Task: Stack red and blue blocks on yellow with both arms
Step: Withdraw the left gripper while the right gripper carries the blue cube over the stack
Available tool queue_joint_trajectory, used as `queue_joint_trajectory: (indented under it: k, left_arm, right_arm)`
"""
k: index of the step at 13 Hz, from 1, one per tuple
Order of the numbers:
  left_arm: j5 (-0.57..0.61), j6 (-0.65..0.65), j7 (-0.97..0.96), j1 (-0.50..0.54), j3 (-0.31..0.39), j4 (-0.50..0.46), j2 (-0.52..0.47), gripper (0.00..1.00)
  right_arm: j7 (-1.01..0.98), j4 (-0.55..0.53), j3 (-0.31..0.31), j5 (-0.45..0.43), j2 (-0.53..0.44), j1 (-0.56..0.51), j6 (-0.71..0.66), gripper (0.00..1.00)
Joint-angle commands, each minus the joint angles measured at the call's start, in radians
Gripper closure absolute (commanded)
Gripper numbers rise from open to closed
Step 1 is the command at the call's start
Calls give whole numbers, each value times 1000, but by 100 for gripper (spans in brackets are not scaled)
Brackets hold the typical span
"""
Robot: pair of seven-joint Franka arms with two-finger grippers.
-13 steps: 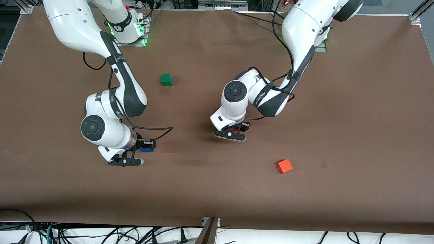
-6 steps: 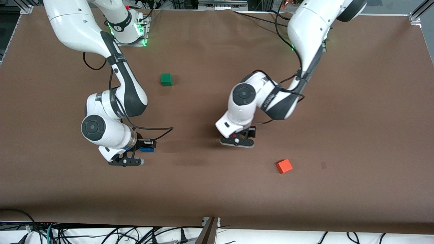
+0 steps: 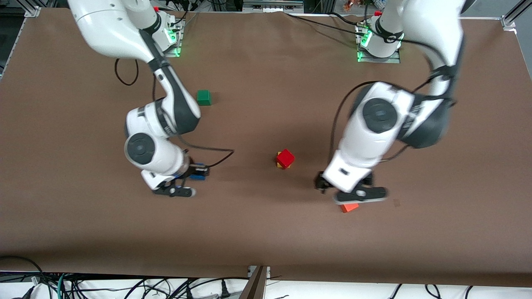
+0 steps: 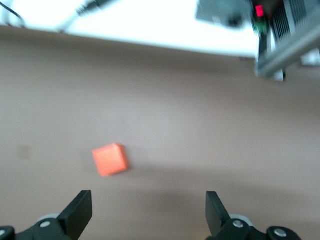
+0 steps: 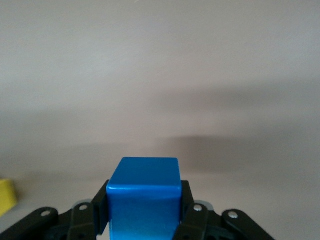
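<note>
The red block point(image 3: 285, 158) sits on the yellow cube point(image 3: 279, 165), turned a little against it, near the middle of the table. My left gripper point(image 3: 344, 187) is open and empty in the air, over the table beside the stack, toward the left arm's end. Its fingers point(image 4: 80, 212) stand wide apart in the left wrist view. My right gripper point(image 3: 193, 171) is shut on the blue block point(image 3: 200, 171) and holds it above the table, toward the right arm's end from the stack. The right wrist view shows the blue block point(image 5: 144, 197) between the jaws and the yellow cube's edge point(image 5: 6, 196).
An orange cube point(image 3: 350, 207) lies under the left hand, nearer to the front camera than the stack; it also shows in the left wrist view point(image 4: 110, 159). A green cube point(image 3: 203, 97) lies farther from the front camera, by the right arm.
The left gripper has let go of the red block on the yellow cube, risen and moved off toward the orange cube. The right gripper has carried the blue block toward the stack.
</note>
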Motion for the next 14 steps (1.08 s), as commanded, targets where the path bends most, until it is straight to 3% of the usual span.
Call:
queue_joint_trajectory:
  k: [1, 3, 6, 10, 14]
  left_arm:
    - [-77, -39, 136, 108, -22, -25, -106, 0]
    - [-192, -119, 251, 211, -22, -22, -146, 0]
    - [-205, -245, 435, 329, -22, -17, -187, 0]
    - [-193, -393, 464, 385, -12, -22, -229, 0]
    - [-193, -535, 464, 391, 8, -26, -262, 0]
  right_arm:
    - [178, 131, 17, 5, -7, 92, -119, 51]
    - [241, 182, 22, 3, -5, 153, -136, 49]
    - [341, 207, 10, -44, 23, 271, -58, 49]
    - [432, 260, 8, -109, 102, 359, 36, 49]
    - [423, 384, 2, -135, 219, 367, 108, 49]
